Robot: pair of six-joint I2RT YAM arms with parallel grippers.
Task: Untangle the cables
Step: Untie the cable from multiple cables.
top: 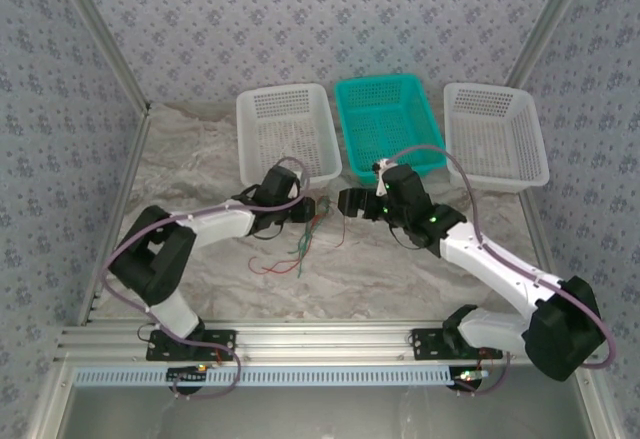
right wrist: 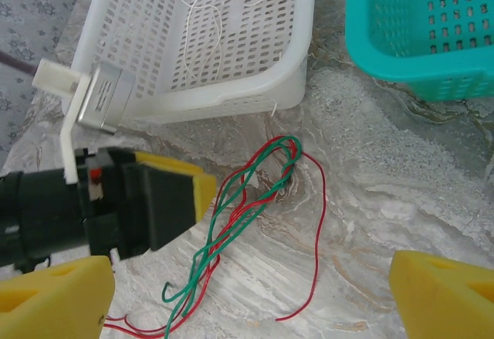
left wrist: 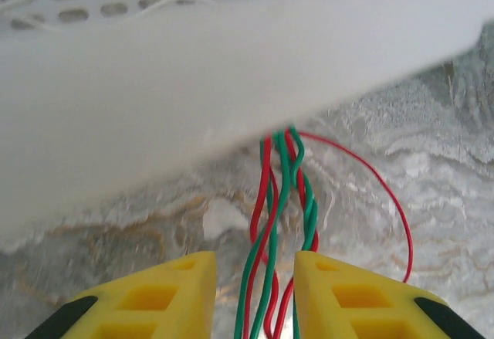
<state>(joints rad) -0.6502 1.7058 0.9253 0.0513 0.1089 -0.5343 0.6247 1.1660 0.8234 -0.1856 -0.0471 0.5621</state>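
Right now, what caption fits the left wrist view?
Twisted red and green cables lie between the fingers of the closing left gripper.

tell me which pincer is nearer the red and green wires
Left. The left pincer straddles the wires, one finger on each side; the right pincer is wide open, off to their right and apart from them.

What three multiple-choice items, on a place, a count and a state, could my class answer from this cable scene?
1. Where do the red-and-green cables lie? A in a basket; B on the table near the left white basket; C draped over an arm.
2. How many baskets stand there? A two; B three; C four.
3. How is the right gripper? A open; B shut empty; C shut on cables.
B: they lie on bare marble. B: plus teal basket and right white basket. A: its fingers stand far apart.
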